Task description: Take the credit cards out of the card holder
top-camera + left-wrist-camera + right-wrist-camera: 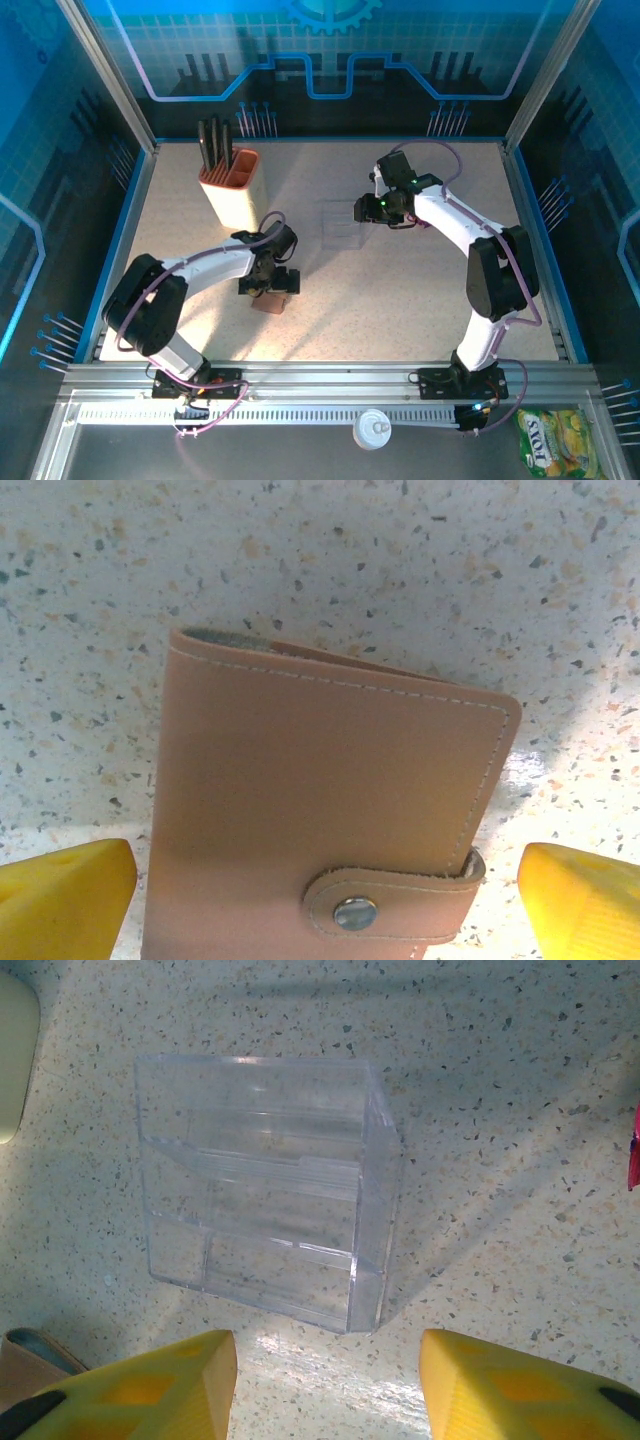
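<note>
The card holder (pixel 320 790) is a brown leather wallet lying closed on the speckled table, its strap fastened by a metal snap (pixel 355 912). My left gripper (pixel 325 885) is open, its yellow fingers (pixel 60 900) standing apart on either side of the holder's near end. In the top view the same gripper (pixel 270 283) hovers over the card holder (pixel 277 302). The credit cards are hidden. My right gripper (pixel 325 1375) is open with nothing between its fingers, just short of a clear plastic case (pixel 265 1185).
An orange-and-cream knife block (pixel 230 190) stands at the back left. The clear case (pixel 340 225) sits mid-table by the right gripper (pixel 362 210). A white round lid (pixel 372 430) and a yellow-green snack bag (pixel 555 442) lie below the arms' rail.
</note>
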